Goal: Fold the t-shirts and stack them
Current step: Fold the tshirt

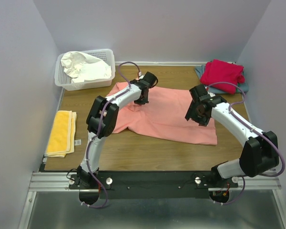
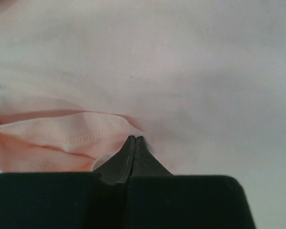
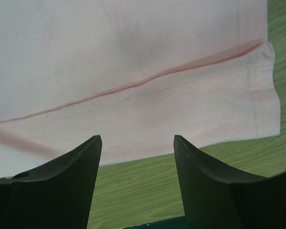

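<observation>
A: Where's the pink shirt [image 1: 167,117]?

B: Spread flat, mid-bench [image 1: 133,152]. Prob. laid wide so each arm can reach its own edge.

A: Left fingers [image 2: 134,143]?

B: Tips together, clamped on a small pucker of the cloth, toward the shirt's 11 o'clock end in the top view. In the wrist view a stitched flap meets the tips from 9 o'clock. (Neck or sleeve? Can't tell.)

A: Why pinch there?

B: My guess: to lift that side & carry it over for a fold.

A: Right fingers [image 1: 199,117]?

B: Apart, holding nothing; bare bench shows btwn them. They hover over the shirt's right side. Its hemmed edge runs at 12 o'clock, about level w/ the tips, and a corner sits at 3 o'clock. Looks staged to close on that edge so the cloth rises evenly w/ the left grip.

A: Other shirts?

B: The red shirt [image 1: 222,72] lies on the grey-blue shirt [image 1: 244,88] at 1 o'clock on the bench, well apart from the left arm. The white shirt [image 1: 83,67] is crumpled in the basket [image 1: 109,53] at 10 o'clock. A folded yellow cloth [image 1: 61,132] is at 8 o'clock.

A: Progress?

B: Early, I'd judge. The pink one isn't folded small, and the white one hasn't left the basket.
</observation>
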You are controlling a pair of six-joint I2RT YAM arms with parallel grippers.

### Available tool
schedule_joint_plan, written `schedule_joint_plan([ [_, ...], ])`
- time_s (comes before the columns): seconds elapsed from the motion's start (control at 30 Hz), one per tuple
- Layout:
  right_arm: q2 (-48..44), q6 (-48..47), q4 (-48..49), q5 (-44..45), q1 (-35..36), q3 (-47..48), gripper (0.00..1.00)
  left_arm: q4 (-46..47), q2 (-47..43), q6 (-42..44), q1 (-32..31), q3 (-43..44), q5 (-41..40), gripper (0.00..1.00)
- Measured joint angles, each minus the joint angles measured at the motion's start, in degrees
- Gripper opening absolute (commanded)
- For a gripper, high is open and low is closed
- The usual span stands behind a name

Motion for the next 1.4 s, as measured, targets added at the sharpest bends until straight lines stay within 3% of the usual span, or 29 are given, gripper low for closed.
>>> schedule_joint_plan([
  [0.17, 0.4, 0.1, 0.0, 0.0, 0.0, -0.2, 0.71, 0.0, 3.5, 2.7, 0.0, 1.9, -2.0, 0.34],
  [0.27, 0.7, 0.1, 0.0, 0.0, 0.0, -0.2, 0.71, 0.6, 2.7, 3.5, 0.0, 1.9, -5.5, 0.4],
  [0.6, 4.0, 0.0, 0.1, 0.2, 0.0, -0.7, 0.74, 0.0, -13.4, 2.0, 0.1, -1.5, -14.3, 0.4],
  [0.7, 4.2, 0.0, 0.3, 0.2, 0.0, -1.7, 0.74, -1.3, -19.9, -0.4, 0.1, -9.0, -13.7, 0.4],
  [0.83, 4.7, 0.0, 0.9, 0.0, 0.0, -3.5, 0.74, -2.1, -25.5, -3.5, 0.2, -25.2, -9.5, 0.4],
  [1.07, 7.0, 0.1, 2.3, -0.6, 0.0, -7.2, 0.74, -5.0, -29.3, -7.1, 3.1, -42.0, -3.6, 0.4],
  [1.4, 11.1, -0.1, 4.0, -0.7, 0.0, -7.6, 0.74, -3.8, -30.2, -7.6, 11.1, -45.8, -3.3, 0.4],
])
